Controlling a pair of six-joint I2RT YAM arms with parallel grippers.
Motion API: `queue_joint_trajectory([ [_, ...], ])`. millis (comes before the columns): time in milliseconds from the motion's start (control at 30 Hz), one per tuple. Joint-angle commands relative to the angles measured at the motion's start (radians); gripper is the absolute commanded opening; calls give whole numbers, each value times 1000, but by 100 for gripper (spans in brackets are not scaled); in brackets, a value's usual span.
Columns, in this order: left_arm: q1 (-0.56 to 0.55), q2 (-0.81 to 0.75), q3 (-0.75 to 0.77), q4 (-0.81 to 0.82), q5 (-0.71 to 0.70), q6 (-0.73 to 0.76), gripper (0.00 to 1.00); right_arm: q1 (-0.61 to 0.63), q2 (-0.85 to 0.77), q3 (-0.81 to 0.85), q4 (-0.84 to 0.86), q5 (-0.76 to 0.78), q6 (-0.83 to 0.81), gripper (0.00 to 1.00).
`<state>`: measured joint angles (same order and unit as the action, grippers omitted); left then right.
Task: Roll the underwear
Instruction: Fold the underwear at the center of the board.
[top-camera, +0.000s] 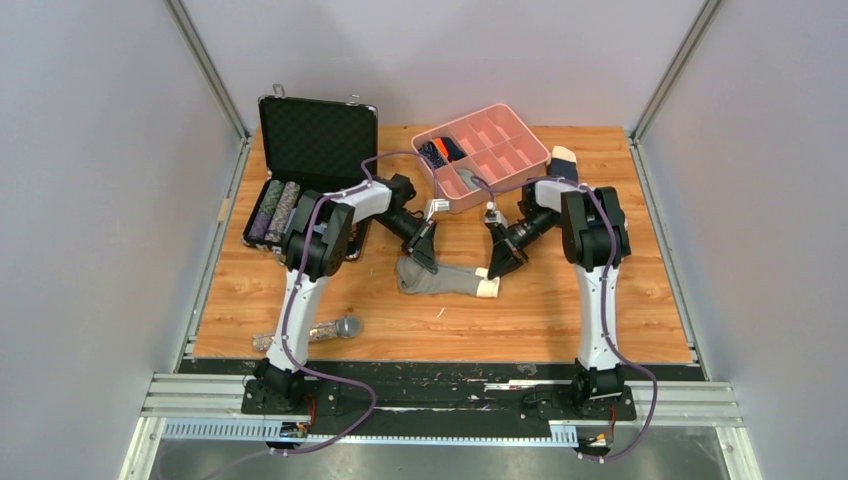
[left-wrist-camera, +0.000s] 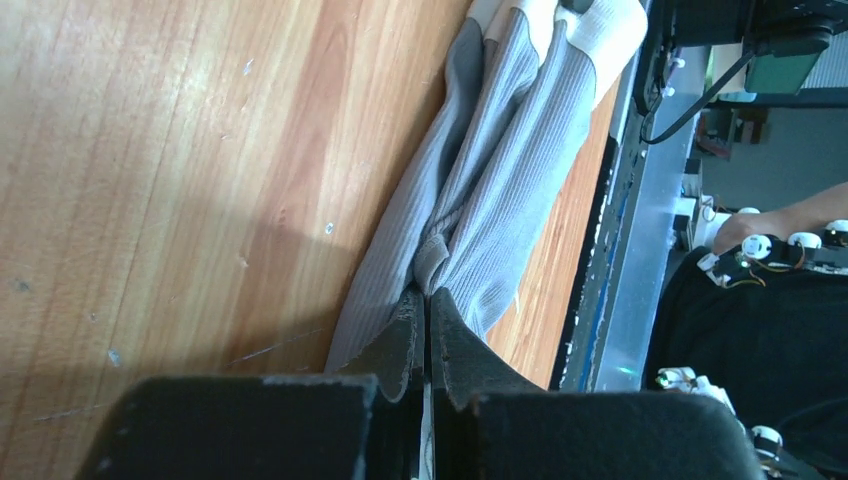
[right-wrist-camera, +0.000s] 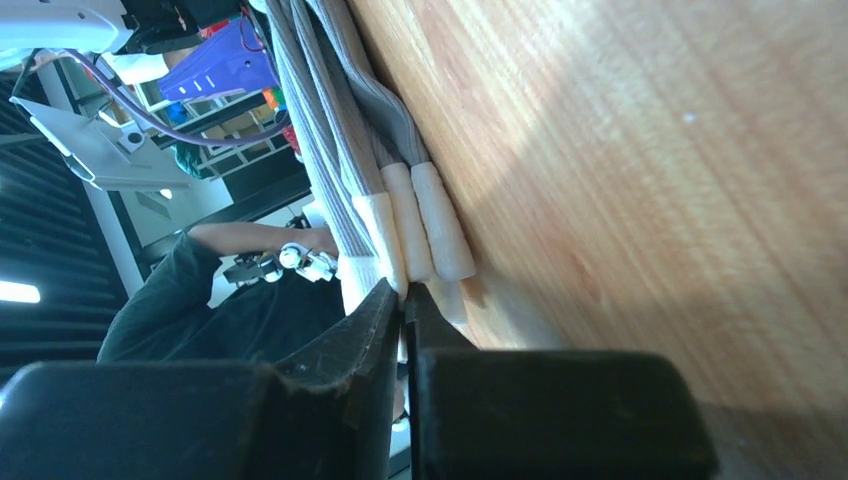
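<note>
left jaws: together, clamped on a pinch of gray cloth at one end of the underwear (left-wrist-camera: 500, 200)
right jaws: all but together, nipping the cream band (right-wrist-camera: 420, 220) at the other end (the layer caught is hard to make out)
direction from jaws: the cloth stretches straight away from each pair towards the other
long axis: left to right, roughly along the near wall of the tray (top-camera: 500, 184)
nearer arm: neither, since each holds an end
place: flat on the worktop (top-camera: 560, 310), nearer the arm bases than the tray, and clear of it
look: ribbed gray-taupe, gathered into long narrow folds, the band stacked in several plies
coming move: probably rolling one end along that axis towards the other (my reading only)
</note>
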<state>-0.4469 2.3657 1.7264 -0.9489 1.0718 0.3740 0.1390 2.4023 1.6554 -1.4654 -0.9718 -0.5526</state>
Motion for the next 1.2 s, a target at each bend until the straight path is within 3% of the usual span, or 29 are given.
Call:
queue_joint_trajectory([
  [0, 20, -18, -38, 80, -64, -55, 0, -7, 11, 15, 50, 45, 53, 20],
  [33, 20, -21, -44, 91, -65, -57, 0, -7, 0, 16, 54, 37, 54, 41],
  [67, 20, -23, -54, 95, -64, -56, 0, -8, -14, 18, 52, 25, 47, 74],
  [100, 20, -29, -58, 102, -64, -55, 0, -9, -34, 22, 39, 7, 23, 97],
  [267, 20, -38, -68, 125, -54, -54, 0, -41, -207, 19, -9, 20, -67, 100],
  [367, 20, -37, -64, 136, -47, -63, 0, -79, -374, -30, 79, 36, -68, 100],
  [467, 20, -39, -67, 149, -47, -74, 1, -99, -621, -184, 316, 10, -54, 100],
  [567, 20, -42, -75, 164, -47, -85, 1, -75, -867, -470, 684, -93, -58, 100],
  [633, 20, -44, -74, 173, -45, -88, 2, -15, -928, -588, 839, -34, -37, 100],
  [667, 20, -44, -72, 176, -44, -91, 2, 20, -908, -594, 841, -27, -75, 93],
  [800, 19, -45, -60, 170, -30, -93, 3, 123, -749, -465, 762, -4, -99, 34],
  [833, 19, -45, -55, 168, -28, -91, 3, 128, -732, -451, 769, -10, -95, 26],
  [967, 19, -40, -42, 147, -26, -83, 4, 169, -705, -453, 825, 17, -154, 11],
  [1167, 19, -39, -39, 140, -30, -78, 5, 179, -602, -424, 826, 61, -183, 5],
])
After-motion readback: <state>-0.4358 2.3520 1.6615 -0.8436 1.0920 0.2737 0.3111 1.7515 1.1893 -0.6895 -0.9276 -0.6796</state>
